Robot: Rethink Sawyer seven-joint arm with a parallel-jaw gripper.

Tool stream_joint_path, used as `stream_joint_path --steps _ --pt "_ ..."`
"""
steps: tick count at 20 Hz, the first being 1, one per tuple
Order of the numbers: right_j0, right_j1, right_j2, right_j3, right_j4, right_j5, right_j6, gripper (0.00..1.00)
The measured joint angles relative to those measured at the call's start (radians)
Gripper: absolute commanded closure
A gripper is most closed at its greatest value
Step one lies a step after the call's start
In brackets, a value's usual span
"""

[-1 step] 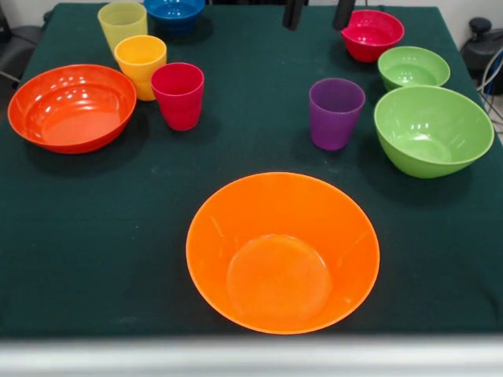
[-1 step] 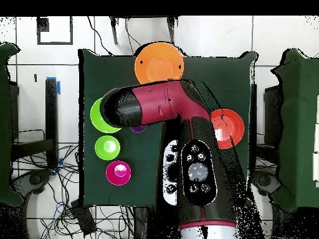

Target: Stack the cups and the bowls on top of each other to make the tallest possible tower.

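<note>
Only my gripper's [image 1: 318,14] two dark fingertips show at the top edge, wide apart and open, with nothing between them. They hang above the cloth just left of the small red-pink bowl [image 1: 371,34]. The large yellow-orange bowl [image 1: 283,251] sits nearest the front. The purple cup [image 1: 335,112] stands behind it, just left of the large green bowl [image 1: 432,129], with the small green bowl [image 1: 413,67] behind. At the left are the wide orange-red bowl [image 1: 72,107], the red-pink cup [image 1: 178,95], the yellow-orange cup [image 1: 141,64], the pale yellow cup [image 1: 122,23] and the blue bowl [image 1: 174,12]. Nothing is stacked; no tower shows.
All pieces stand on a dark green cloth [image 1: 236,149] over the table. From overhead the red and black arm [image 2: 156,106] hides the cups and part of the large green bowl [image 2: 98,118]. Cables lie on the floor around the table.
</note>
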Motion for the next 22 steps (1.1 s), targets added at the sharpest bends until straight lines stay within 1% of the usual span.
stream_joint_path --steps 5,7,10,12,17,18,22 --pt "-0.024 -0.004 0.005 0.063 0.007 -0.021 0.000 0.00" --pt "-0.039 0.000 0.013 0.100 0.020 -0.044 0.000 0.00" --pt "-0.048 0.010 0.017 0.130 0.027 -0.075 0.000 0.00" --pt "-0.053 0.026 0.018 0.167 0.028 -0.130 0.000 0.00" --pt "-0.053 0.058 0.018 0.199 0.027 -0.207 0.000 0.00" --pt "-0.053 0.074 0.018 0.210 0.027 -0.236 0.000 0.00" --pt "-0.053 0.100 0.018 0.219 0.025 -0.276 0.000 0.00"
